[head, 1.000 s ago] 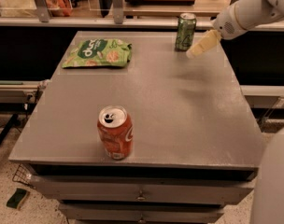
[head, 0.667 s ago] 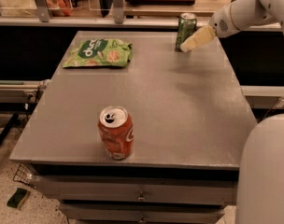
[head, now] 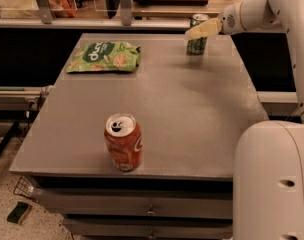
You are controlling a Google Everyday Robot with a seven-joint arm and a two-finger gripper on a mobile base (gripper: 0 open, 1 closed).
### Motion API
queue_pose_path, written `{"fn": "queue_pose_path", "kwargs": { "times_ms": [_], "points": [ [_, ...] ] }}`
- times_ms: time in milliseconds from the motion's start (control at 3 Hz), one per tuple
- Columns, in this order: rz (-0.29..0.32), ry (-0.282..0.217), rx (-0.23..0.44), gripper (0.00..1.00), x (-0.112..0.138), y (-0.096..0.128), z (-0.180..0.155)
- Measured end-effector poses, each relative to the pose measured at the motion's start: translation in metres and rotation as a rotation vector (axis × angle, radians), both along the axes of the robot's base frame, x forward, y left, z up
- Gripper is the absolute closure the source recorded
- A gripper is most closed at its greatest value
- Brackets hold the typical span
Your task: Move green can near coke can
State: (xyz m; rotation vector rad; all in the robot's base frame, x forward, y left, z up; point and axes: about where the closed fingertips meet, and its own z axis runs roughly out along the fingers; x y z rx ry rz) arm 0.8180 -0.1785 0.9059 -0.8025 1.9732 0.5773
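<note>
The green can (head: 196, 45) stands upright at the far right of the grey table (head: 192, 114). My gripper (head: 198, 31) reaches in from the right and lies across the upper part of the green can, hiding some of it. The coke can (head: 123, 142), red-orange with a silver top and pull tab, stands upright near the table's front edge, left of centre and far from the green can.
A flat green snack bag (head: 105, 57) lies at the far left of the table. My white arm (head: 262, 11) and base (head: 272, 181) take up the right side. A counter with clutter runs behind the table. Drawers sit below the front edge.
My gripper has moved left, from beside the green can to across its upper part. Both cans and the bag have stayed in place.
</note>
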Motion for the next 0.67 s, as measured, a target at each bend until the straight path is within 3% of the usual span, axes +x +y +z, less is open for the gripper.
{"fn": "queue_pose_path", "kwargs": {
  "times_ms": [667],
  "points": [
    [-0.023, -0.011, 0.089, 0.0, 0.0181, 0.0064, 0.0057]
  ]
}}
